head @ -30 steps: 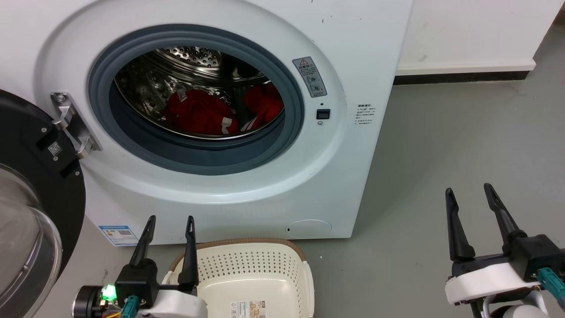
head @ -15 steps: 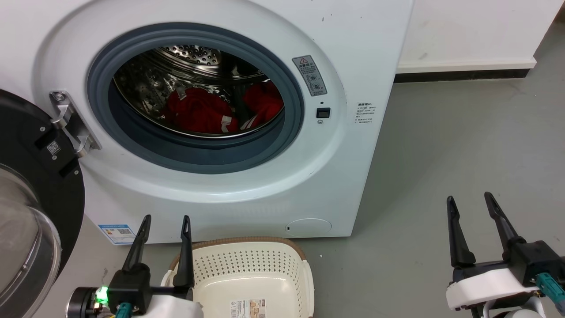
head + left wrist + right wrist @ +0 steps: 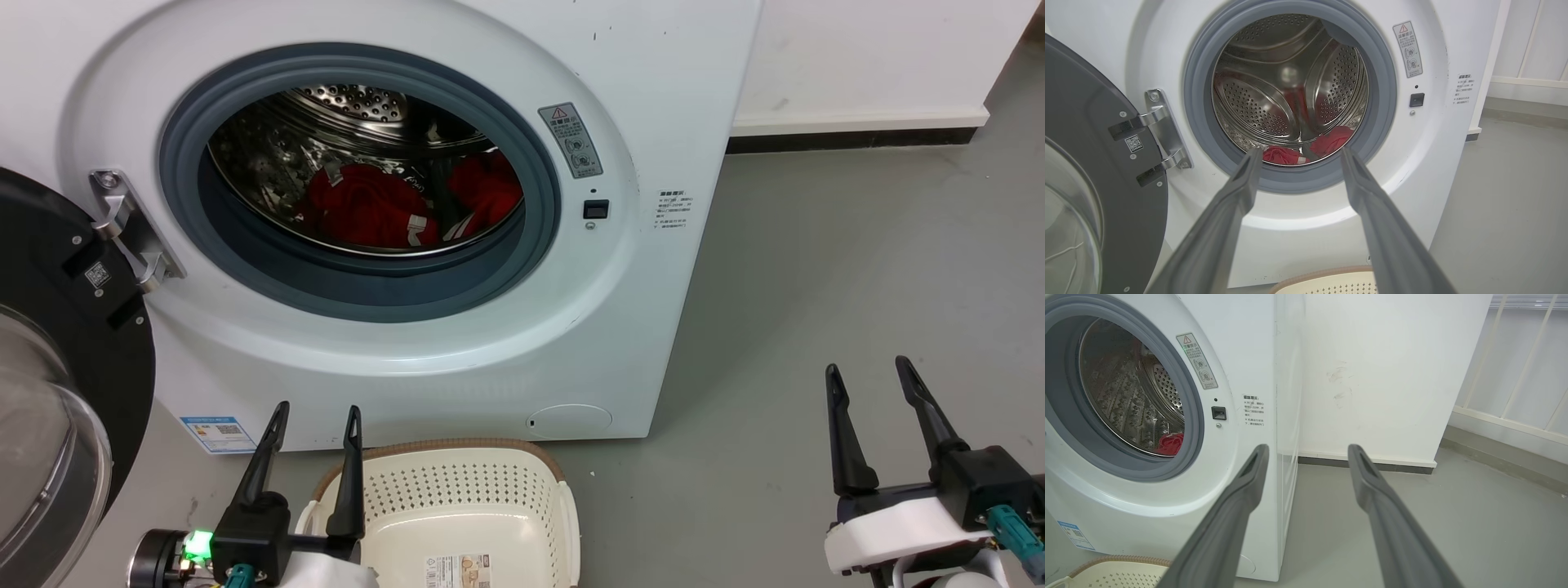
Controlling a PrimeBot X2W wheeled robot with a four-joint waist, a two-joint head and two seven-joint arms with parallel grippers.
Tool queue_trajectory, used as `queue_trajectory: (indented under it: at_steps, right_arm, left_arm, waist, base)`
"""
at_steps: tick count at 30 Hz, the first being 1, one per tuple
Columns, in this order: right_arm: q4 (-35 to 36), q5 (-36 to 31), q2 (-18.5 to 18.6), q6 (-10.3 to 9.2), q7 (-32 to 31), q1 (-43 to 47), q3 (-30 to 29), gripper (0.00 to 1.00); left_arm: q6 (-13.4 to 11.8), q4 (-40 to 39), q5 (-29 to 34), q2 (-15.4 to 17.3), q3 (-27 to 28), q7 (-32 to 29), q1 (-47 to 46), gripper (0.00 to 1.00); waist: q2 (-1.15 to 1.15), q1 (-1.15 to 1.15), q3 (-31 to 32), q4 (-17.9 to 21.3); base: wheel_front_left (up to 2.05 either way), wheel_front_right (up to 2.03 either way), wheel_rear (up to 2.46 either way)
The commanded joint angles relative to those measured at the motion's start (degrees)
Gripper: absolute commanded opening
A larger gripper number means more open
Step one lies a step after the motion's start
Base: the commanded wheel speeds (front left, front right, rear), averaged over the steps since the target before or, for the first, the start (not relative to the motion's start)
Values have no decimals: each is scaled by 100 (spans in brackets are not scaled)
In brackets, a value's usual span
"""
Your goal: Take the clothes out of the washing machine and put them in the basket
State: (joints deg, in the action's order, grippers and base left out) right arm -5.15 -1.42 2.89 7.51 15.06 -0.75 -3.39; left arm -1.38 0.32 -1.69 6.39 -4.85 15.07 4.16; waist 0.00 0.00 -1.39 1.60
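Cream plastic basket (image 3: 465,490) with the brown rim sits nearest, on the grey floor (image 3: 816,269) just in front of the washing machine (image 3: 637,98), with a label on its bottom. The left gripper (image 3: 317,408) hangs just beside the basket's left edge, jaws spread wide, holding nothing. The right gripper (image 3: 867,365) is well off to the right over the floor, jaws just as wide and empty too. The washer's door (image 3: 49,269) is swung open to the left. Further back, the red clothes (image 3: 371,208) with white trim lie side by side at the bottom of the steel drum (image 3: 269,155).
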Motion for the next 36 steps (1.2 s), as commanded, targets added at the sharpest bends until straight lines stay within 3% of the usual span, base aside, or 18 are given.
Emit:
queue_trajectory:
  at_steps: [1, 12, 14, 19, 26, 29, 36]
  right_arm:
    - [-6, 42, -3, -4, 18, -36, 3, 100]
    - [60, 94, -3, -4, 17, -122, 8, 100]
    - [109, 97, -3, -4, 17, -216, 0, 100]
    - [226, 133, -3, -4, 16, -459, 4, 100]
    - [463, 421, -6, -4, 16, -925, -86, 100]
    - [533, 588, -6, -4, 16, -1069, -159, 100]
    - [592, 902, -7, -4, 16, -1318, -87, 100]
  left_arm:
    - [27, 14, 28, -36, 31, 16, -6, 100]
    - [203, 136, 4, -74, 132, 16, -69, 100]
    - [375, 610, -51, -38, 137, 16, -153, 100]
    - [490, 938, -54, 133, 273, 16, -607, 100]
    - [753, 1261, -100, 840, 434, 15, -1831, 100]
    - [841, 1623, -219, 1362, 345, -47, -2689, 100]
    - [873, 1927, -1109, 2585, -349, -1303, -4771, 100]
  waist:
    - [0, 0, -2, 5]
    - [0, 0, -198, 54]
    - [0, 0, -446, 112]
    - [0, 0, -1009, 298]
    - [0, 0, -2359, 695]
    - [0, 0, -2829, 853]
    - [0, 0, -3692, 1167]
  base:
    - [0, 0, 0]
    - [0, 0, 0]
    - [0, 0, 0]
    - [0, 0, 0]
    - [0, 0, 0]
    - [0, 0, 0]
    - [0, 0, 0]
